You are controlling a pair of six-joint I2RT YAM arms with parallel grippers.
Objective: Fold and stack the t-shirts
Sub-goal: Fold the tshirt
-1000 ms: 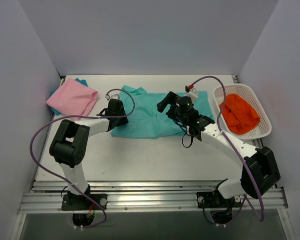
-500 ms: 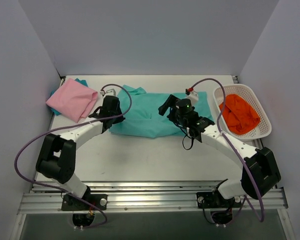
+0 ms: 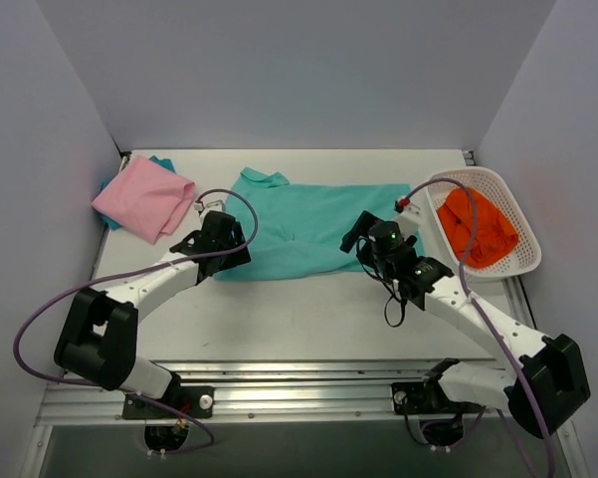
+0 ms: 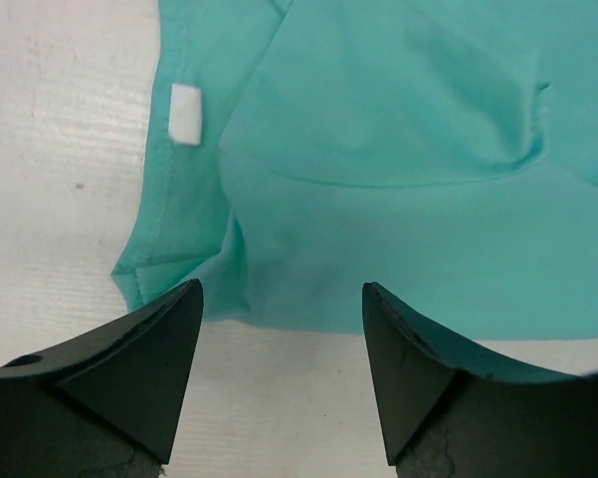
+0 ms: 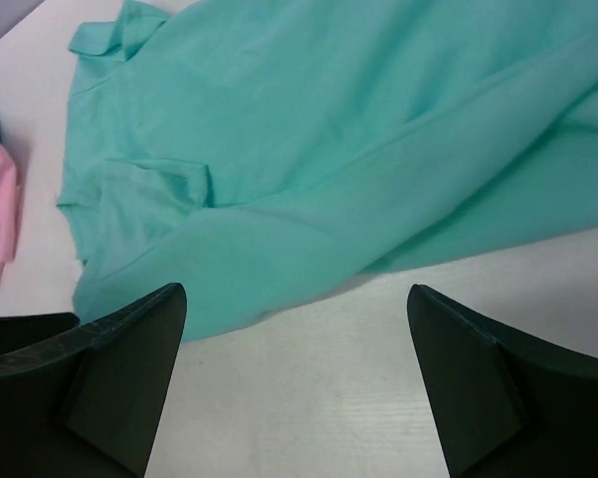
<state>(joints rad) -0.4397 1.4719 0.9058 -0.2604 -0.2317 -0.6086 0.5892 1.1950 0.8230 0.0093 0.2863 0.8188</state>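
The mint-teal t-shirt [image 3: 308, 214] lies flattened across the far middle of the tabletop [image 3: 308, 319]. Its long axis runs left to right, with the collar at the far-left end, and its near edge faces both arms. The left pincer [image 4: 281, 299] hovers with jaws apart and empty at the shirt's near-left corner, the cloth edge just beyond its fingertips. The right pincer [image 5: 297, 291], also spread wide and holding nothing, sits over bare tabletop just short of that near edge, further right. The next grasp likely takes this edge, each arm on its own side. The pink t-shirt [image 3: 144, 197] rests apart in the far-left corner.
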